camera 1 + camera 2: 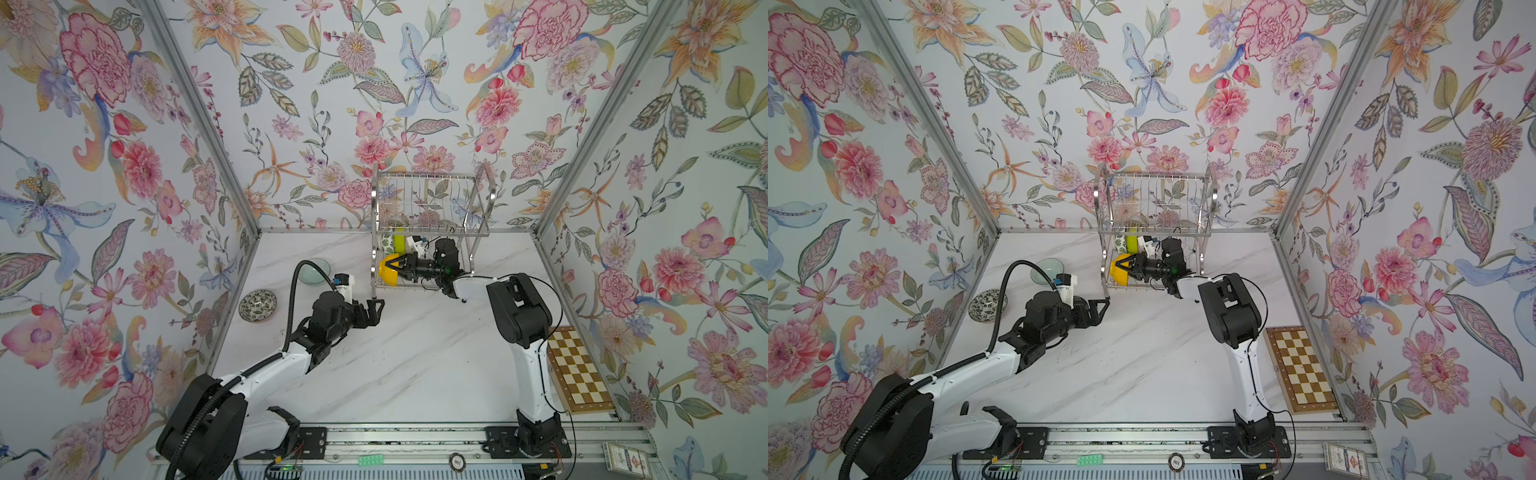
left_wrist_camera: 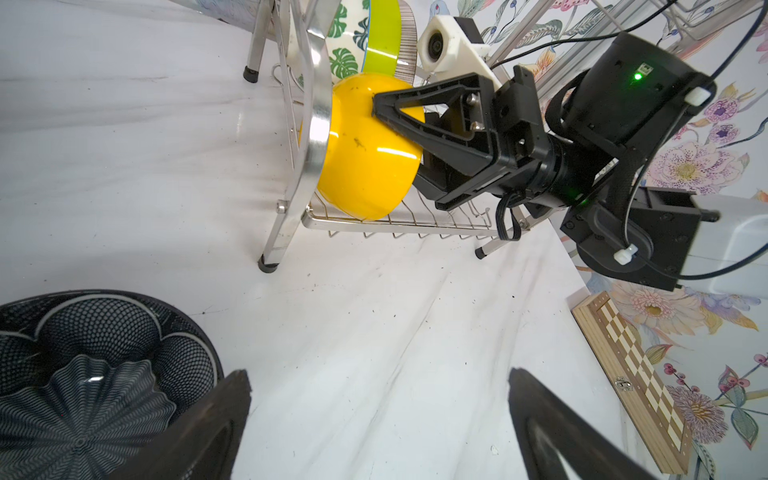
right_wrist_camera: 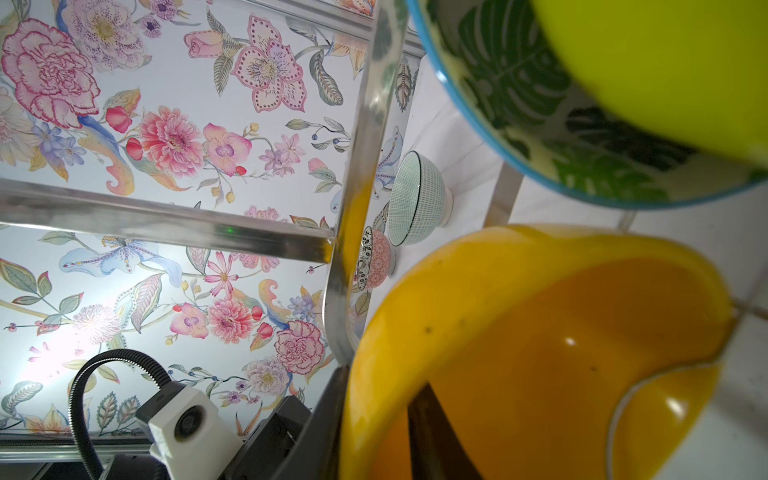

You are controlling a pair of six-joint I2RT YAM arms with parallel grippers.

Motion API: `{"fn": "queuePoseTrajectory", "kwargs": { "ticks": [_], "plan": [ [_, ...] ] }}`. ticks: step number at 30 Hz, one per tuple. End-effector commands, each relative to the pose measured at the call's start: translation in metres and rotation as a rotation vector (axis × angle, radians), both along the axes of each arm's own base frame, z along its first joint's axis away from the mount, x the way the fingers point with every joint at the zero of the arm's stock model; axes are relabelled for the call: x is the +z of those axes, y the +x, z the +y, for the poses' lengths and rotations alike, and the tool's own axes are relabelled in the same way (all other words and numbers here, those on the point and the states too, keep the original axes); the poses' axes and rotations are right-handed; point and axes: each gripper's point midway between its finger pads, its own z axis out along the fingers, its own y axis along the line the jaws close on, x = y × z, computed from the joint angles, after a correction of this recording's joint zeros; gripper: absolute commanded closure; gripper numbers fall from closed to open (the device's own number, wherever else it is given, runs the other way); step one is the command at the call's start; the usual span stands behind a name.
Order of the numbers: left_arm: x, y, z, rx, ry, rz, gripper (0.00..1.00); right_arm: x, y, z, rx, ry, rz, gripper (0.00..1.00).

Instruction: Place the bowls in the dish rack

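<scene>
On the dish rack's lower tier, right pincer is clamping the orange-yellow bowl upright for draining; left pincer is hovering, jaws apart.

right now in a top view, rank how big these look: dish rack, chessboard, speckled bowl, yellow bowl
1. dish rack
2. chessboard
3. speckled bowl and yellow bowl: not ranked. They look close, and the yellow one stands on edge, partly hidden.
</scene>
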Motion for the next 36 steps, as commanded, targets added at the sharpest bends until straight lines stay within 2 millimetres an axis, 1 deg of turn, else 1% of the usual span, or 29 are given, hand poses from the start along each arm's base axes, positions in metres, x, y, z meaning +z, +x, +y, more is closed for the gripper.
{"fn": "queuePoseTrajectory", "kwargs": {
  "ticks": [1,7,18,21,27,32,35,36],
  "plan": [
    [0.006,-0.002,-0.001,-0.006,-0.02,0.002,0.01,0.015,-0.002,-0.003,-0.016,0.027,-0.026,0.73],
    [0.007,-0.004,-0.002,-0.007,-0.024,0.003,0.01,0.021,-0.006,-0.007,-0.03,0.043,-0.037,0.7],
    [0.008,-0.006,-0.005,-0.013,-0.028,0.001,0.01,0.036,-0.016,-0.015,-0.046,0.07,-0.056,0.57],
    [0.009,-0.006,-0.006,-0.014,-0.028,0.001,0.01,0.043,-0.02,-0.018,-0.06,0.077,-0.067,0.52],
    [0.013,-0.006,-0.008,-0.019,-0.027,-0.005,0.01,0.054,-0.029,-0.03,-0.099,0.073,-0.098,0.38],
    [0.021,-0.005,-0.012,-0.023,-0.033,-0.019,0.01,0.064,-0.038,-0.041,-0.127,0.066,-0.131,0.23],
    [0.027,-0.006,-0.017,-0.03,-0.035,-0.032,0.01,0.067,-0.044,-0.048,-0.139,0.049,-0.144,0.18],
    [0.029,-0.007,-0.019,-0.033,-0.032,-0.037,0.01,0.068,-0.046,-0.051,-0.146,0.043,-0.15,0.15]
  ]
}}
